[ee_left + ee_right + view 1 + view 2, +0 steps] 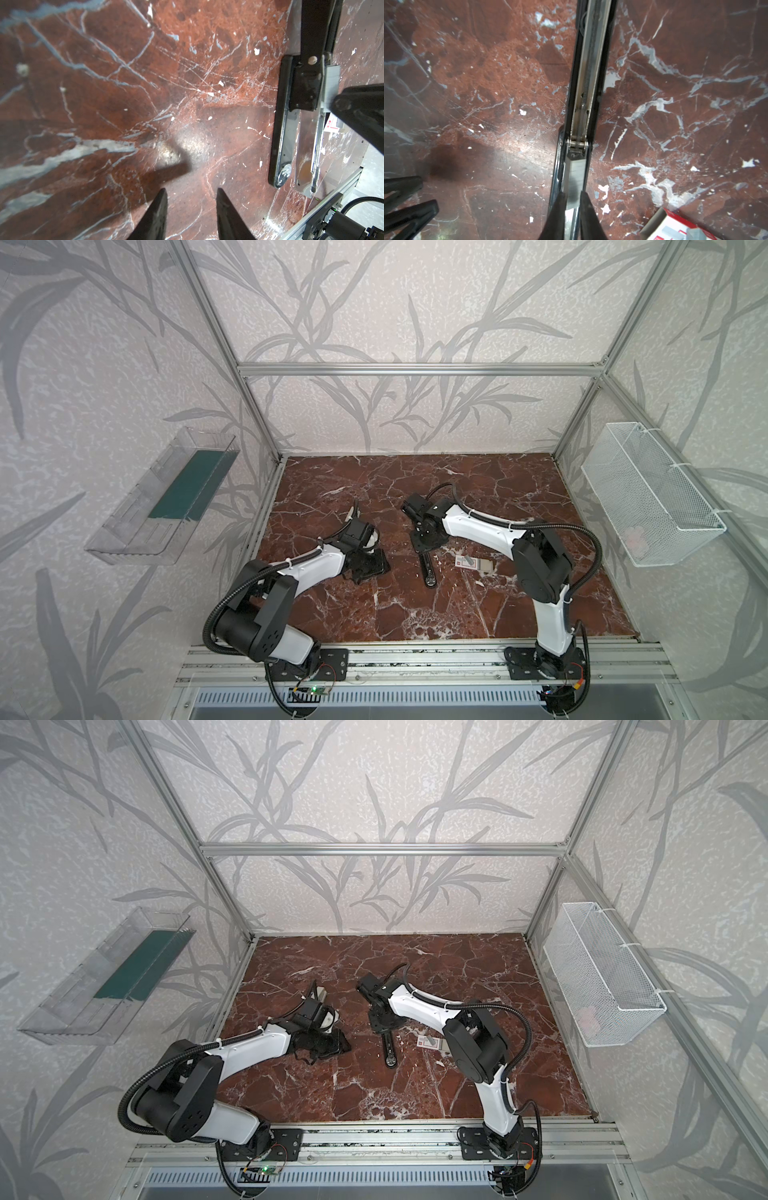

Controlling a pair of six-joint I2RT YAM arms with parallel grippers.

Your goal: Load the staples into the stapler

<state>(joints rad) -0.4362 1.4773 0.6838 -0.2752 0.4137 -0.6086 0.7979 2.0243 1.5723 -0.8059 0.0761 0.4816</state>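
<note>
The black stapler (428, 572) (390, 1052) lies opened out mid-table, its cover (591, 62) swung back and the silver rail (311, 145) bared. A grey strip of staples (576, 176) (331, 83) sits on the rail close to the hinge. My right gripper (572, 195) (420, 545) is shut on that strip, one finger on each side. My left gripper (191, 190) (372, 567) hovers open over bare marble left of the stapler, nothing between its fingers (404, 197). The white and red staple box (478, 564) (675, 226) lies just right of the stapler.
A beige-grey stapler (354, 512) (320, 992) lies behind the left wrist. A clear tray (166, 497) hangs on the left wall and a white wire basket (648, 493) on the right wall. An aluminium rail (415, 659) runs along the table's front edge.
</note>
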